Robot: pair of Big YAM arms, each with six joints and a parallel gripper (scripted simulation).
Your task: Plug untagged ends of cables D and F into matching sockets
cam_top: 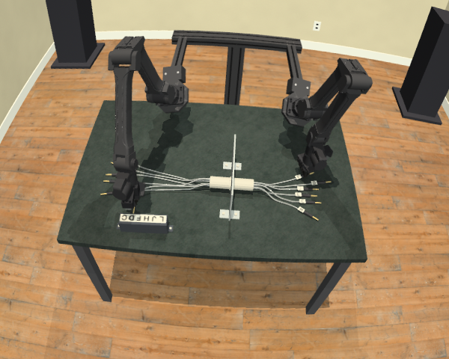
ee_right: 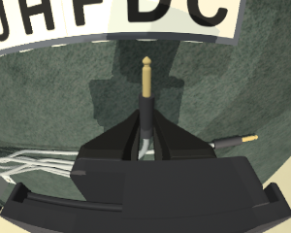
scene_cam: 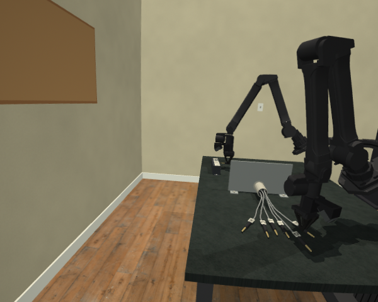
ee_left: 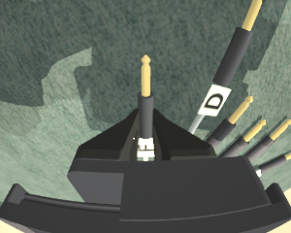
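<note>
The junction box [cam_top: 143, 223] lies near the table's front left, with its label reading J H F D C in the right wrist view [ee_right: 120, 3]. My right gripper [cam_top: 129, 200] is shut on an untagged plug [ee_right: 145, 81]. The plug's gold tip points at the box's side under the letter D, a short way off. My left gripper [cam_top: 307, 170] is at the tagged ends and is shut on a tagged plug [ee_left: 145, 91] whose letter I cannot read. The D tagged plug [ee_left: 214, 101] lies just beside it on the table.
A white conduit [cam_top: 231, 182] passes through an upright grey panel [cam_top: 232, 173] at the table's middle. Several loose untagged plugs [cam_top: 108, 181] lie left of the right arm. Several tagged plugs [cam_top: 306, 194] fan out on the other side. Two black pillars stand on the floor behind.
</note>
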